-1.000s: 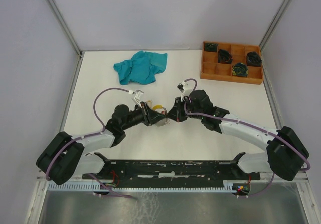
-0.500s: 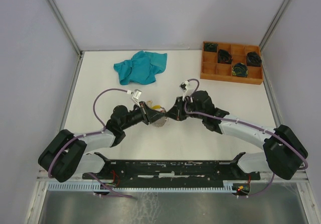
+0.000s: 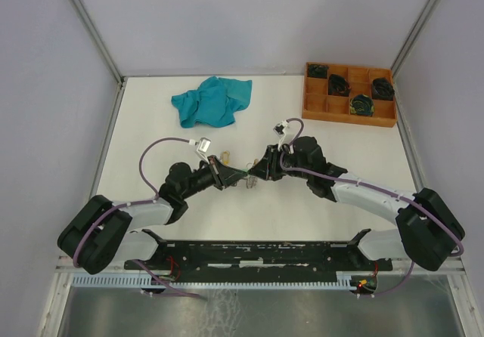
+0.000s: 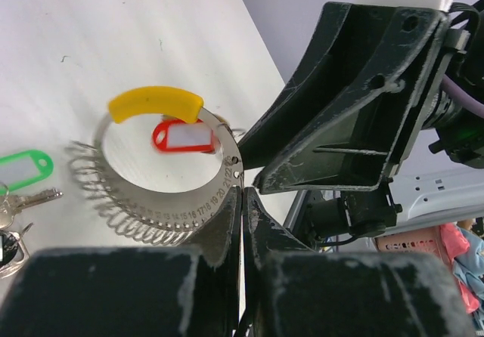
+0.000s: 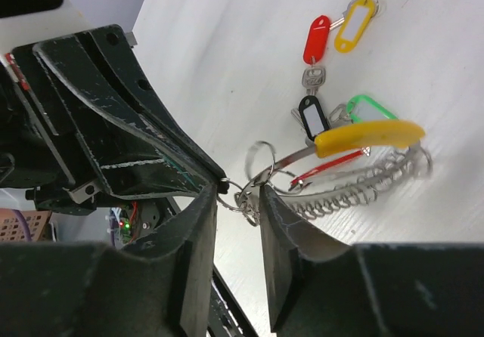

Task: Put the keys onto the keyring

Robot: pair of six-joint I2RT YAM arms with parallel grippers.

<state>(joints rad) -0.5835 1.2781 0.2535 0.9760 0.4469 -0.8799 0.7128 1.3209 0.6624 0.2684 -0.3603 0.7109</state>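
White tabletop (image 3: 136, 125) fills the scene, with a teal cloth (image 3: 212, 100) and an orange compartment tray (image 3: 333, 116) at its far side, well apart from the work. At the middle, the left gripper (image 4: 242, 197) is clenched on the flat numbered end of the keyring (image 4: 155, 103), holding it tilted well above the surface. Facing it tip to tip, the right gripper (image 5: 237, 192) has its fingers parted, a small split ring (image 5: 243, 199) sitting in the gap; I cannot tell if the pads touch it. The keys (image 5: 316, 50), tagged red, yellow, black and green, lie beside and under the ring. This looks like the keyring being passed from the right gripper to the left. Next, the right fingers likely need a firm pinch on the keyring again as the left lets go.
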